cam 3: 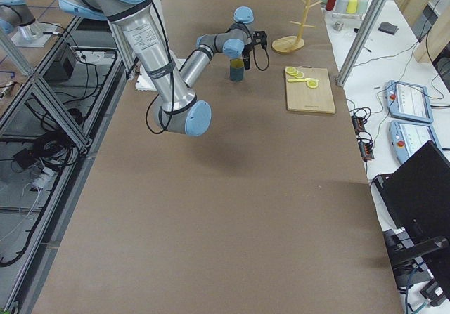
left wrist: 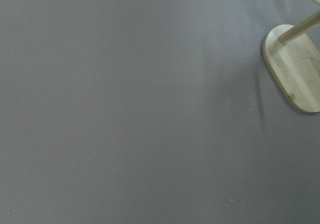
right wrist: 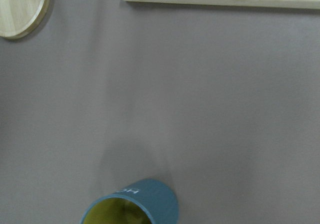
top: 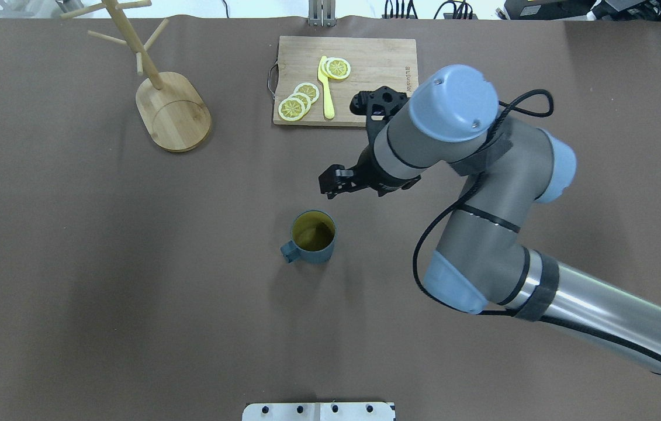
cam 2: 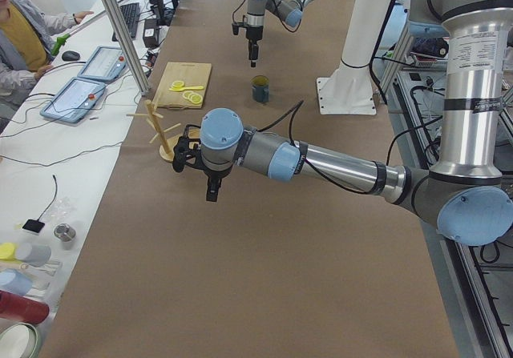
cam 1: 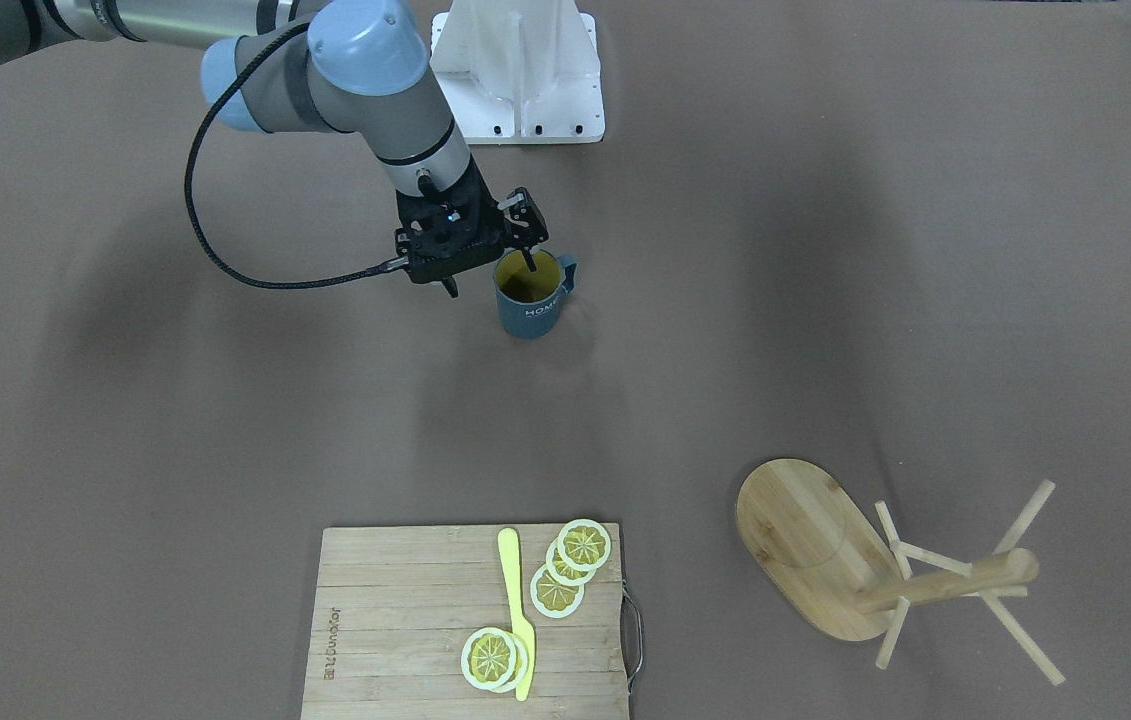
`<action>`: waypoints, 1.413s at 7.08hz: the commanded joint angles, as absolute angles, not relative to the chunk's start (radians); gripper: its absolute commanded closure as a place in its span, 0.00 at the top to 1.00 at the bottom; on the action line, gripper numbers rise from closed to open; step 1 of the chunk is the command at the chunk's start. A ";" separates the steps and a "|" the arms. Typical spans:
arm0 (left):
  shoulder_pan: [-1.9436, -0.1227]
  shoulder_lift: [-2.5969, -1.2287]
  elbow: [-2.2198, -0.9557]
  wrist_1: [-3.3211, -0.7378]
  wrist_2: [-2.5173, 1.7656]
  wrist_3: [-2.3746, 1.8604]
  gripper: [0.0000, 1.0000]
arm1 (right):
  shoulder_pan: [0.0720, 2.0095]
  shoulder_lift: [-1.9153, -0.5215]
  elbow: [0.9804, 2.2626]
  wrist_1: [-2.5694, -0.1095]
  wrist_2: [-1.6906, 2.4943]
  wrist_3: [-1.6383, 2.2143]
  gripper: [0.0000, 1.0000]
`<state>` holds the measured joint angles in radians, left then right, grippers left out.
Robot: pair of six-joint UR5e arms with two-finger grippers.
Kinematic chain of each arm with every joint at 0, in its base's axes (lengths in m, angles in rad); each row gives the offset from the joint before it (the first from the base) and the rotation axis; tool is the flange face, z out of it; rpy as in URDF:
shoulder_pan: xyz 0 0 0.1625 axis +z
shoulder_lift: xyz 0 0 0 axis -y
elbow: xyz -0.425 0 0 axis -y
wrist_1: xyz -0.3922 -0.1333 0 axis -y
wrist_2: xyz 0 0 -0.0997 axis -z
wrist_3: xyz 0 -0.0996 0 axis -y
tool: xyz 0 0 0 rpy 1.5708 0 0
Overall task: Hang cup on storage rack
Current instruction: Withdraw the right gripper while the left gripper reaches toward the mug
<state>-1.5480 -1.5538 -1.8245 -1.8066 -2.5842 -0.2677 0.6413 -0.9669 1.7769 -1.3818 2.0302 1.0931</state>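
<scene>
The dark blue-grey cup (cam 1: pixel 530 300) stands upright mid-table, yellowish inside, with "HOME" on its side; it also shows in the overhead view (top: pixel 314 237) and the right wrist view (right wrist: pixel 132 209). My right gripper (cam 1: pixel 488 275) is open and empty. It hovers just above the cup, offset toward the cutting board (top: pixel 330 182). The bamboo storage rack (cam 1: pixel 805 545) stands upright far from the cup, at the overhead view's top left (top: pixel 173 111). My left gripper (cam 2: pixel 210 190) shows only in the exterior left view, near the rack; I cannot tell whether it is open or shut.
A slatted cutting board (top: pixel 365 52) with lemon slices (top: pixel 298 99) and a yellow knife (top: pixel 325 88) lies at the table's far side, behind the right wrist. A white mount (cam 1: pixel 520 70) sits at the robot's edge. The rack's base shows in the left wrist view (left wrist: pixel 295 66).
</scene>
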 commanded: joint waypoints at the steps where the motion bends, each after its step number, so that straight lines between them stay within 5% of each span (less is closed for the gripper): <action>1: -1.423 -1.591 -1.757 -2.140 -2.586 -0.404 0.97 | 0.757 -1.119 1.874 -1.385 2.100 1.053 1.00; 10: -0.884 -1.762 -1.655 -2.874 -2.111 -0.535 0.97 | 1.107 -1.460 1.858 -1.385 2.238 0.613 1.00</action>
<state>-0.9842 -1.7396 -1.6788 -2.7784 -2.2110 -0.5352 1.0450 -1.4157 1.8645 -1.3839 2.2024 0.6849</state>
